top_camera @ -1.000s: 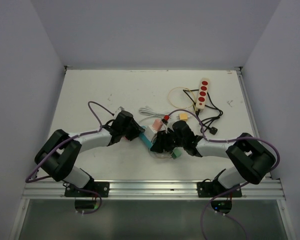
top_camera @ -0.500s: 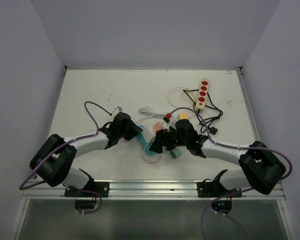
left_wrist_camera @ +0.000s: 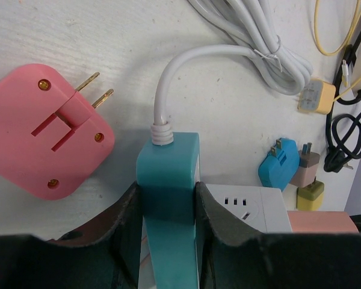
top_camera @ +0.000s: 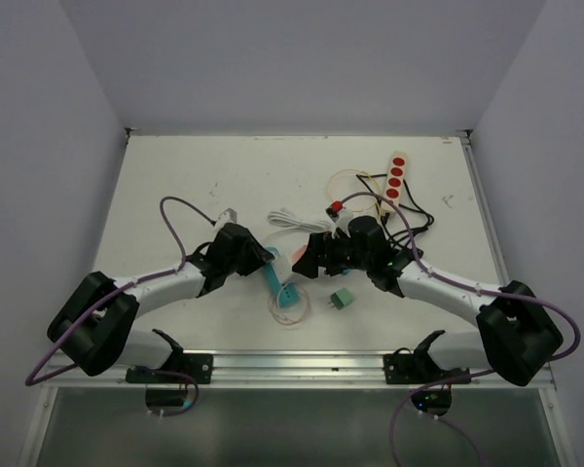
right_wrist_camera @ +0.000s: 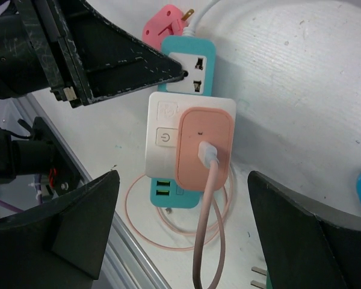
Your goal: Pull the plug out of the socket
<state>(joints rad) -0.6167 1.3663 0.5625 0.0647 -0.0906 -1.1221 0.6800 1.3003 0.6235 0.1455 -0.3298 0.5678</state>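
Overhead view of a white counter (top_camera: 195, 185) with my two arms reaching in from 6 o'clock and meeting near the centre. My left jaws are narrowed and clamped on the short end of a teal socket strip (left_wrist_camera: 168, 156), one finger pressed against each long side, just below where its white cord (left_wrist_camera: 168, 78) leaves the strip toward 12 o'clock. From the right wrist, the same strip (right_wrist_camera: 189, 60) carries a white adapter block (right_wrist_camera: 162, 135), and a rounded salmon-pink plug (right_wrist_camera: 203, 147) sits on the face of that block, its pink cable (right_wrist_camera: 203, 241) trailing toward 6 o'clock and looping on the counter. My right jaws stand wide apart and hold nothing; their fingers frame the plug at 8 o'clock and 4 o'clock without touching it. In the left wrist view, a pink square adapter (left_wrist_camera: 45, 129) with two brass prongs lies at 10 o'clock from the strip, apart from it. A bundled white cable (left_wrist_camera: 259, 48) lies at 1 o'clock, and a blue plug (left_wrist_camera: 278, 170) at 3 o'clock. In the overhead view, a cream power strip with red buttons (top_camera: 396, 180) lies at 1 o'clock, and a small green plug (top_camera: 343, 298) lies at 3 o'clock from the teal strip.
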